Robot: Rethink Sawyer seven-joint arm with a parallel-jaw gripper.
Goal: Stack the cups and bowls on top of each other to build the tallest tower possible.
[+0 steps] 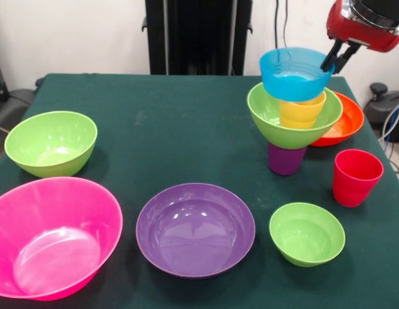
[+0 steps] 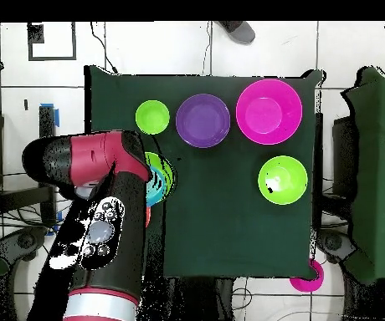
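1. Tower (image 1: 291,112) at bench (image 1: 186,129) far right: purple cup (image 1: 286,159), green bowl (image 1: 283,122), yellow cup (image 1: 301,111), blue bowl (image 1: 295,74) tilted on top.
2. Tool (image 1: 336,59) pinching blue bowl's rim, fingers closed on it.
3. Orange bowl (image 1: 344,122) right behind tower, red cup (image 1: 356,177) beside.
4. Pink (image 1: 48,235), purple (image 1: 195,228), two green bowls (image 1: 51,141) loose up front.

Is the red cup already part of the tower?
No. In the front view the red cup stands alone on the table, apart from the tower topped by the blue bowl.
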